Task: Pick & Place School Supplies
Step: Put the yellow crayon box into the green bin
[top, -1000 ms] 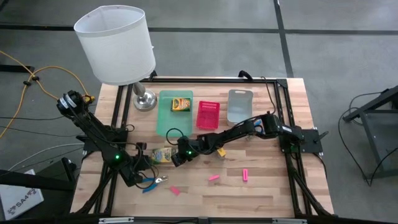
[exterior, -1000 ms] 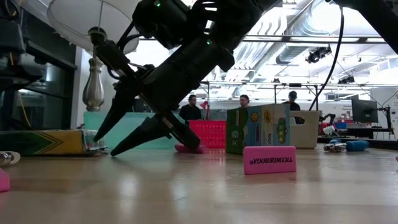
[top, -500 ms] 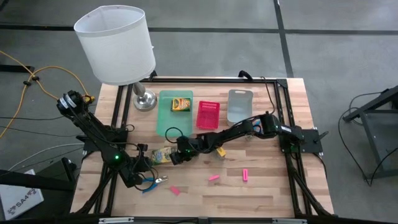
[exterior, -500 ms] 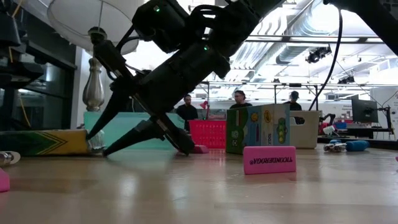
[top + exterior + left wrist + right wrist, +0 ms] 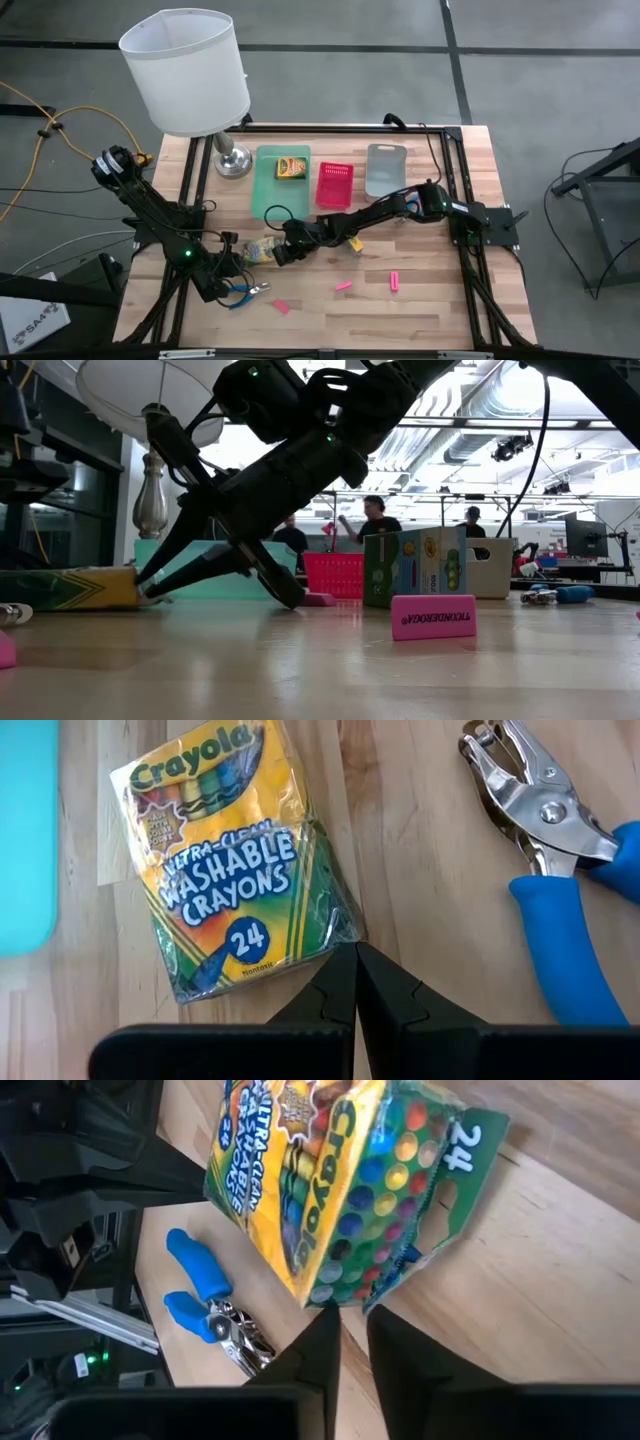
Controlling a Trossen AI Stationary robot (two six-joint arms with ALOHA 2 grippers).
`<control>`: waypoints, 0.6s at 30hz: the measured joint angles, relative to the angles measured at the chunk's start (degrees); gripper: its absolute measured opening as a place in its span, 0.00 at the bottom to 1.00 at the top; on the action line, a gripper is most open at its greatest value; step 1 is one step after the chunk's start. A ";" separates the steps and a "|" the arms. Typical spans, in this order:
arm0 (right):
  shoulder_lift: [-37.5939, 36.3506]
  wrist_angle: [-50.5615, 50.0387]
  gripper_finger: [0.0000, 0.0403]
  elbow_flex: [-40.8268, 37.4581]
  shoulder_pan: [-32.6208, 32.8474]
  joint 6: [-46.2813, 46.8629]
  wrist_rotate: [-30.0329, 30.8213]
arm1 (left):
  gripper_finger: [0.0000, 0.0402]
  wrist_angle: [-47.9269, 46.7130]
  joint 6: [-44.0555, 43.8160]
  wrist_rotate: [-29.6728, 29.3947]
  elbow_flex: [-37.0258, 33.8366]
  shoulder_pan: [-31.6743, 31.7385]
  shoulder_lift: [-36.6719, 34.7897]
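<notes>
Now, nearest the front edge of the wooden table [image 5: 440,310], tiny pink erasers [image 5: 343,285] lie loose, and a blue-handled metal tool [image 5: 243,293] rests just beside the left gripper [image 5: 232,287], which waits low at the table's left front with its fingers pressed fully together on nothing.

Closer to the middle, the right gripper [image 5: 270,252] has reached across and narrowed its fingers onto the end of a wrapped crayon box [image 5: 257,249] lying flat. A second ago the fingers stood spread, short of the box; half a second ago they straddled its end; now only a thin gap shows between them, apparently pinching the box's torn green end flap. In the wrist view that end looks tilted up, but whether the box has left the wood cannot be told. This looks like the grasp step of picking up this box; a grip on a loose flap or wrapper could slip.

Farther back, a second crayon box [image 5: 291,167] lies in the green tray [image 5: 268,200], beside the pink tray [image 5: 334,186] and grey tray [image 5: 385,170]. None of these has moved. A white-shaded lamp [image 5: 186,70] stands at the far left corner.
</notes>
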 joint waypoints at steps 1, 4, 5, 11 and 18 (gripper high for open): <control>0.00 0.00 0.08 0.00 0.00 -0.12 -0.06 | 0.00 0.00 -0.01 -0.01 0.00 0.00 0.00; 0.00 0.32 0.02 0.00 0.02 -1.18 -0.05 | 0.00 0.03 -0.02 -0.05 0.00 0.02 0.02; 0.00 0.33 0.02 0.00 0.01 -1.24 -0.07 | 0.00 0.04 -0.02 -0.08 0.00 0.02 0.02; 0.00 0.05 0.01 0.00 0.00 -1.20 -0.44 | 0.00 0.02 -0.04 -0.10 0.00 0.02 0.02; 0.00 -0.15 0.01 0.00 0.04 -1.12 -1.10 | 0.00 0.18 -1.32 -0.41 -0.16 -0.98 0.02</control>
